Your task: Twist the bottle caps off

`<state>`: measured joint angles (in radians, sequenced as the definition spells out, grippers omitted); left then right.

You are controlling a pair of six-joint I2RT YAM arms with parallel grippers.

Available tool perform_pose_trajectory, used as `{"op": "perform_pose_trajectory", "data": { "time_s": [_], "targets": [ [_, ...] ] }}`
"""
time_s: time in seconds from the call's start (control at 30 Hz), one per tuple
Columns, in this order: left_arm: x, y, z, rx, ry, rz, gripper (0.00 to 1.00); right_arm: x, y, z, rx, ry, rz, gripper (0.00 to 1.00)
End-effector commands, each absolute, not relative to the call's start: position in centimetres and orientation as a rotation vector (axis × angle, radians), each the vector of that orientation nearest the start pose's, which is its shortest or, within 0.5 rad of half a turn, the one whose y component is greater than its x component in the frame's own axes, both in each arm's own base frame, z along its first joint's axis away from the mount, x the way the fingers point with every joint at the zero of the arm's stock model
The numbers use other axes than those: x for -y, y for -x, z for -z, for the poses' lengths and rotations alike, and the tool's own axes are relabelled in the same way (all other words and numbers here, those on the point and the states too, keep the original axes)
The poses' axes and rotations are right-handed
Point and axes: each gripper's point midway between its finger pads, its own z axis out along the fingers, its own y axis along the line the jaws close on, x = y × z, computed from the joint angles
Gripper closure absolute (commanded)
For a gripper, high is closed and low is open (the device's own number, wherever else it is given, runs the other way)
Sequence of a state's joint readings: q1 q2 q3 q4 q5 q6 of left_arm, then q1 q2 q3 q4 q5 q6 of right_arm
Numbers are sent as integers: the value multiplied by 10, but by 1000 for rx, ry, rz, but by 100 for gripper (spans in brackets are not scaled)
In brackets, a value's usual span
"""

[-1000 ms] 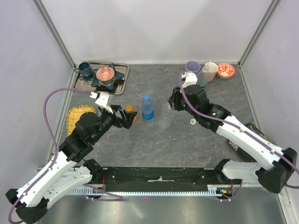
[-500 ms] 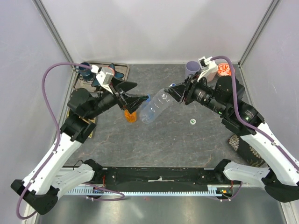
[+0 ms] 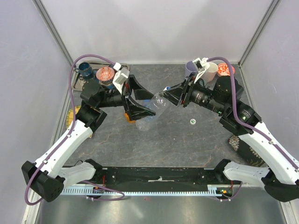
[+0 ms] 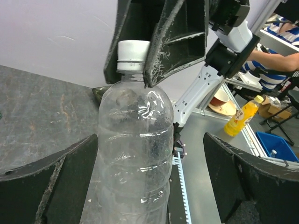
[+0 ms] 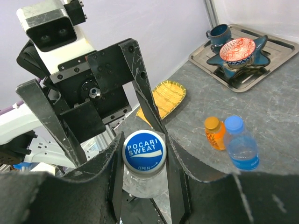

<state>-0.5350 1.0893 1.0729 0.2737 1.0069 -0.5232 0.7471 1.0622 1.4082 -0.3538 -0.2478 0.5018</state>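
A clear bottle (image 3: pixel 150 111) hangs tilted in the air above the table's middle. My right gripper (image 3: pixel 169 94) is shut on its blue-and-white cap (image 5: pixel 144 151), a finger tight on each side. My left gripper (image 3: pixel 141 110) is open around the bottle's body (image 4: pixel 135 154); the left finger (image 4: pixel 51 182) touches it and the right finger (image 4: pixel 252 182) stands well apart. The orange bottle (image 5: pixel 214 132) and the blue-tinted bottle (image 5: pixel 241 145) stand upright side by side on the table below. The second clear bottle is out of sight.
A metal tray (image 3: pixel 122 70) with a blue mug and a patterned bowl is at the back left. A yellow mat (image 3: pixel 74 115) lies left. A lilac cup (image 3: pixel 190 67), a beige cup (image 3: pixel 213 70) and a red bowl (image 3: pixel 226 70) stand back right. A small white cap (image 3: pixel 192 122) lies mid-table.
My left gripper has swung right and now straddles the clear bottle's body. My right gripper kept hold of the cap and the bottle stayed raised and tilted.
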Motion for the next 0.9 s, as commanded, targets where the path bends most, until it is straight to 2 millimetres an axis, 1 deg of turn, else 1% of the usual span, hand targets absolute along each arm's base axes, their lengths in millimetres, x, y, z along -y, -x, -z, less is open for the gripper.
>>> {"op": "perform_pose_trajectory", "data": {
  "time_s": [0.0,0.17,0.2,0.27,0.3,0.33,0.37,0.4,0.5,0.57,0.6,0.67,0.7,0.77,0.8,0.87],
  "targets": [
    [292,-158,-406,-1273,-1052,1519,0,-289,-205,-469,-1559,438,-1233,100],
    [297,-159,-395,-1298,-1060,1502,0,-296,-205,-474,-1532,435,-1281,100],
    [298,-160,-393,-1309,-1057,1501,0,-297,-205,-477,-1517,435,-1294,100],
    [300,-166,-389,-1323,-1037,1468,0,-301,-201,-476,-1516,445,-1328,100],
    [299,-169,-386,-1342,-1024,1456,0,-300,-199,-481,-1494,445,-1340,100],
    [299,-171,-387,-1344,-1014,1439,0,-301,-199,-479,-1496,444,-1347,100],
    [299,-175,-386,-1349,-997,1419,0,-302,-196,-480,-1489,448,-1360,100],
    [299,-177,-386,-1349,-992,1412,0,-301,-195,-483,-1476,446,-1365,100],
    [300,-182,-385,-1356,-975,1395,0,-300,-192,-484,-1467,443,-1375,100],
    [300,-183,-387,-1349,-970,1387,0,-300,-192,-480,-1474,442,-1372,100],
    [300,-183,-388,-1344,-972,1386,3,-299,-191,-481,-1469,442,-1371,100],
    [299,-183,-389,-1334,-975,1379,8,-300,-191,-474,-1483,446,-1369,100],
    [299,-183,-390,-1332,-975,1376,13,-298,-190,-473,-1482,443,-1367,100],
    [299,-184,-389,-1328,-976,1368,19,-298,-191,-466,-1496,440,-1360,100],
    [299,-183,-389,-1325,-979,1367,28,-297,-190,-465,-1497,441,-1358,100],
    [299,-183,-388,-1324,-987,1368,37,-297,-190,-461,-1504,442,-1354,100]
  ]
}}
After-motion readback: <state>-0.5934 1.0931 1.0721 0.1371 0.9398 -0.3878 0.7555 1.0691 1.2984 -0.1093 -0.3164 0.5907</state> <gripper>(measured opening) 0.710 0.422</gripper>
